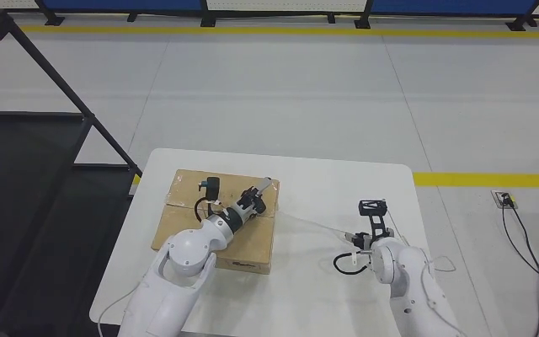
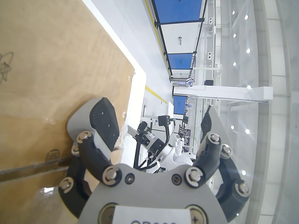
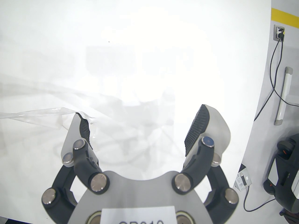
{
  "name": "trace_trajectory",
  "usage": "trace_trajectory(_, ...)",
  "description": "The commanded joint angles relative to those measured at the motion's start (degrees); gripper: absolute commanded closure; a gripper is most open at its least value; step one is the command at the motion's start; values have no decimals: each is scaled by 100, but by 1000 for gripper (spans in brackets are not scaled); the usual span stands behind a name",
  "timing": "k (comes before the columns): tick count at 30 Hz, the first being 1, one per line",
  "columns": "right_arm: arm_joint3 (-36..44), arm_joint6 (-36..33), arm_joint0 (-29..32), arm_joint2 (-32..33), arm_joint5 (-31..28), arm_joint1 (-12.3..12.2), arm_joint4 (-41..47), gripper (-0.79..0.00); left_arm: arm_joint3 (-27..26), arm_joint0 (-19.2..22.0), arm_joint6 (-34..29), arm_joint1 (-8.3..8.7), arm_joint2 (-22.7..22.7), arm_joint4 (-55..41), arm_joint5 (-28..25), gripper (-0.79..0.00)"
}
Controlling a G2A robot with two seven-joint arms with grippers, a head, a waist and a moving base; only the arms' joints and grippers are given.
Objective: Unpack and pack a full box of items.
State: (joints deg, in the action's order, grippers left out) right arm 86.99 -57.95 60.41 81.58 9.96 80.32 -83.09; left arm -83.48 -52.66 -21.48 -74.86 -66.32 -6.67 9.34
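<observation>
A closed cardboard box (image 1: 253,240) lies on the left half of the white table (image 1: 337,181). My left gripper (image 1: 259,192) is over the box's far right corner, open. In the left wrist view that gripper (image 2: 156,108) has one pad (image 2: 104,120) close against the box top (image 2: 46,59) by crumpled clear tape at the edge. A thin strip of clear tape (image 1: 312,223) runs from the box toward my right gripper (image 1: 352,240), low over the table's right half. In the right wrist view that gripper (image 3: 140,113) is open, with the tape strip (image 3: 42,113) clinging to one fingertip (image 3: 81,122).
A black metal frame (image 1: 59,93) stands beside the table's left side. On the floor to the right are a yellow line (image 1: 476,179), a socket with a cable (image 1: 505,202) and a dark device (image 3: 287,169). Bare tabletop (image 3: 140,36) lies ahead of the right gripper.
</observation>
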Motion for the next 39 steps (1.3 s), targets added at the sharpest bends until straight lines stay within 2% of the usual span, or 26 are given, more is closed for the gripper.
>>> trace_trajectory(1, 27, 23, 34, 36, -10, -4, 53, -785, -3, -10, 3, -1, -8, 2, -2, -785)
trace_trajectory(15, 268, 304, 333, 359, -87, -42, 583, -785, -65, -77, -8, -12, -59, 38, -6, -785)
trace_trajectory(39, 399, 487, 543, 462, -118, -111, 754, -785, -1172, -620, -35, 40, -434, -61, -177, -785)
